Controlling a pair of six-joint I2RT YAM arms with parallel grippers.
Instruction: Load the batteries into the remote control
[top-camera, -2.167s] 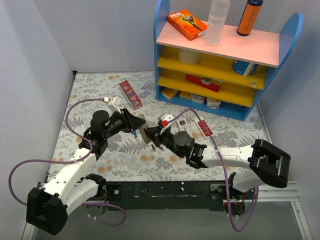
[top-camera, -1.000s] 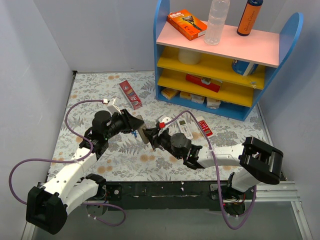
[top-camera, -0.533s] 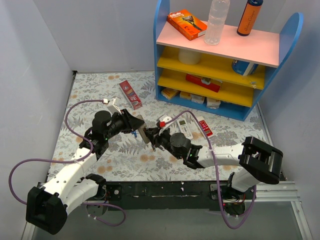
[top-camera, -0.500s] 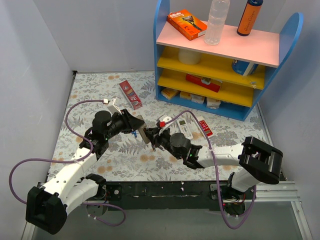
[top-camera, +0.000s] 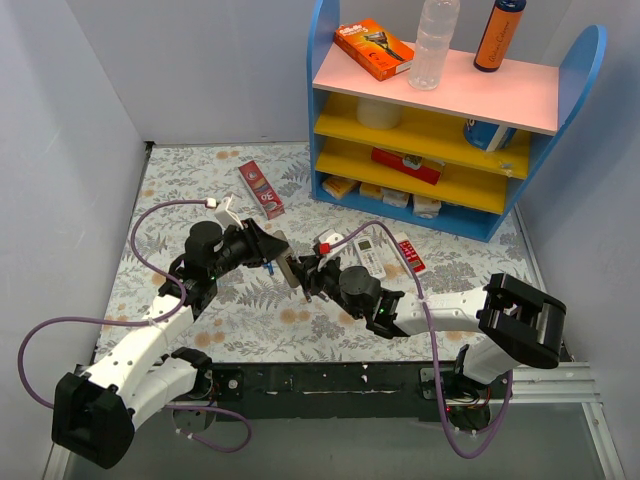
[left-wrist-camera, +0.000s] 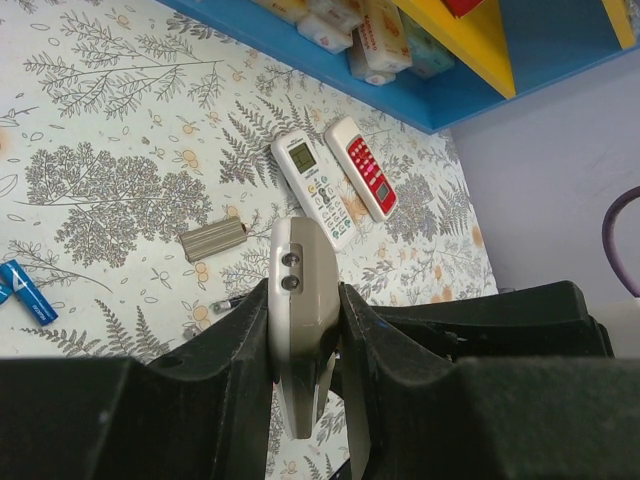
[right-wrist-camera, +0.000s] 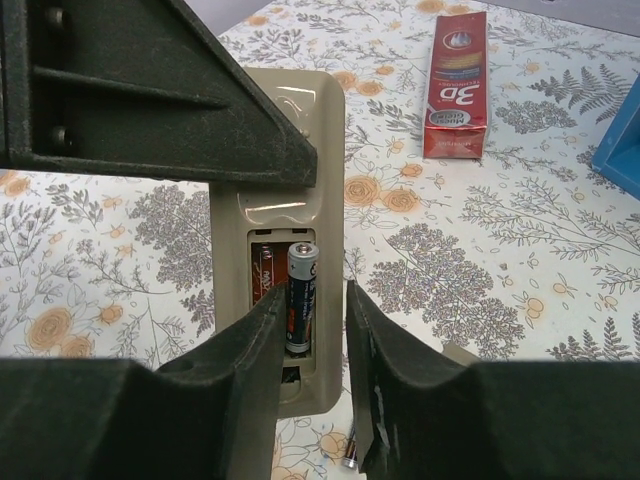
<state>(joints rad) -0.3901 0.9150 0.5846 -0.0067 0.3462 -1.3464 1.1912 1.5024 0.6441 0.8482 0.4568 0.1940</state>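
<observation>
My left gripper (left-wrist-camera: 305, 295) is shut on a beige remote control (left-wrist-camera: 298, 250) and holds it on edge above the table (top-camera: 288, 268). In the right wrist view its open battery bay faces me. One battery (right-wrist-camera: 300, 290) stands in the right slot and another (right-wrist-camera: 262, 275) lies in the left slot. My right gripper (right-wrist-camera: 315, 300) straddles the right-slot battery with its jaws open; a gap shows beside the right finger (right-wrist-camera: 365, 340). A loose battery (right-wrist-camera: 350, 455) lies on the table below.
A ribbed beige battery cover (left-wrist-camera: 213, 239) and a small blue piece (left-wrist-camera: 25, 290) lie on the floral table. A white remote with a screen (left-wrist-camera: 312, 185) and a red-faced remote (left-wrist-camera: 362, 180) lie near the blue-and-yellow shelf (top-camera: 450, 110). A red toothpaste box (right-wrist-camera: 458, 85) sits farther back.
The right gripper's jaws have widened a little around the battery in the bay. Both arms stay almost where they were, and the left grip on the remote is unchanged.
</observation>
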